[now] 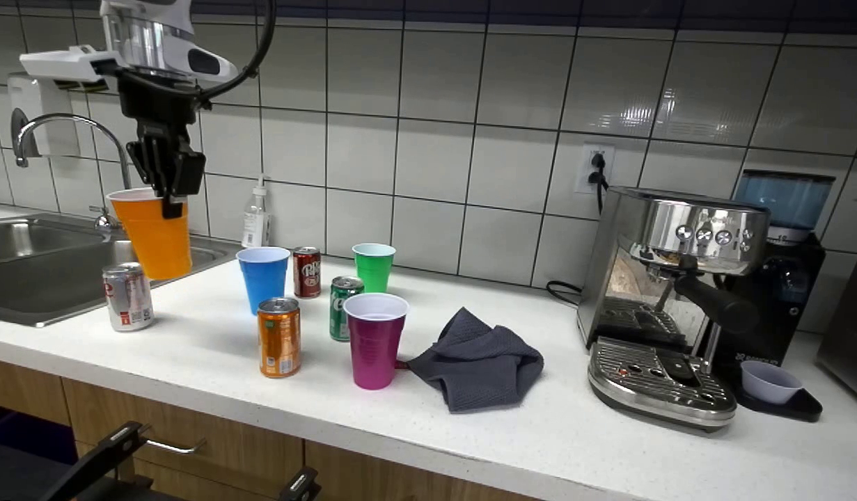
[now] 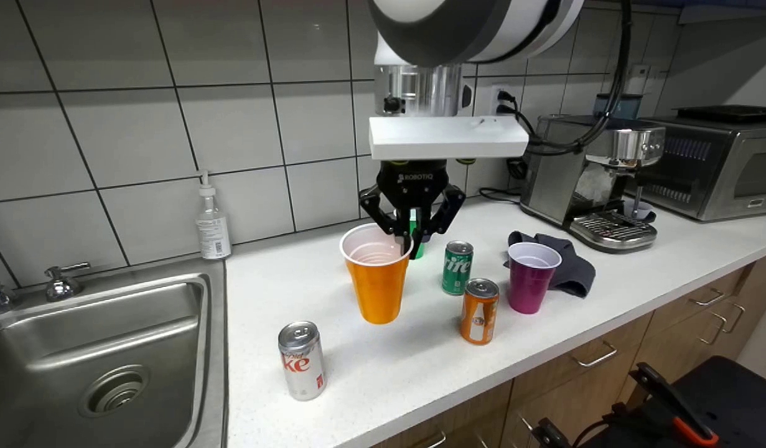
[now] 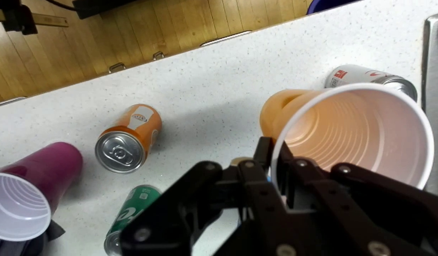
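Note:
My gripper (image 3: 274, 150) is shut on the wall of an orange cup (image 3: 332, 131), one finger inside the white rim and one outside. In both exterior views the orange cup (image 1: 155, 243) hangs above the counter, slightly tilted, its mouth upward. I see no contents in it. A silver Coke can (image 2: 303, 367) stands below it on the sink side. Over toward the coffee machine are a blue cup (image 1: 262, 278), an orange can (image 1: 279, 341), a green can (image 2: 457, 269), a dark red can (image 1: 307, 273), a green cup (image 1: 374, 268) and a purple cup (image 1: 374, 348), all upright.
A steel sink (image 2: 211, 373) with a faucet (image 1: 73, 118) borders the counter. A soap bottle (image 2: 213, 227) stands by the tiled wall. Beside the purple cup lies a crumpled dark cloth (image 1: 480, 362). Farther along stand an espresso machine (image 1: 679, 229) and a microwave (image 2: 725, 168).

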`<state>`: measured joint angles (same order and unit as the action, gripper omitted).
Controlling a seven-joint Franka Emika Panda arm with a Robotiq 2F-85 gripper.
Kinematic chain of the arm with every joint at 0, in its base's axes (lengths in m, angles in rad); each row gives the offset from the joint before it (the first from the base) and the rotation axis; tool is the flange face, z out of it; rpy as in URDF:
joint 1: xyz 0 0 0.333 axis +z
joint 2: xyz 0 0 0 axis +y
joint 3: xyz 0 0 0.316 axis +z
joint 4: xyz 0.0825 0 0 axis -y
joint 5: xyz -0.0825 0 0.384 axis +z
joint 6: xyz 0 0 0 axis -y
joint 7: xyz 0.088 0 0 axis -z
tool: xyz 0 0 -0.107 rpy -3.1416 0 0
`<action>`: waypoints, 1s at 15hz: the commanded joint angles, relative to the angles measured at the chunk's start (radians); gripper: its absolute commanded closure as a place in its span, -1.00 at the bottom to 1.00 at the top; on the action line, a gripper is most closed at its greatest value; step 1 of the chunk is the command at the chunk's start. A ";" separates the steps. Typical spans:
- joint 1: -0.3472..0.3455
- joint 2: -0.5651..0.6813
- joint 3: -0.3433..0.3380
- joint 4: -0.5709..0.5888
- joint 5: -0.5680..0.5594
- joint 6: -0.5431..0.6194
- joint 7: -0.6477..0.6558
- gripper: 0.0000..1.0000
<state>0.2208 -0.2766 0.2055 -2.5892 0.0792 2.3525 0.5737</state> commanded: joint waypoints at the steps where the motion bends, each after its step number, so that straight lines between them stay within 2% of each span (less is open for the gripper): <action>1: -0.025 -0.064 0.003 0.014 0.013 -0.081 -0.061 0.97; 7: -0.054 -0.068 0.006 0.054 -0.014 -0.142 -0.090 0.97; 15: -0.083 -0.013 -0.011 0.133 -0.014 -0.132 -0.154 0.97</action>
<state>0.1613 -0.3225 0.1965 -2.5113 0.0747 2.2529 0.4650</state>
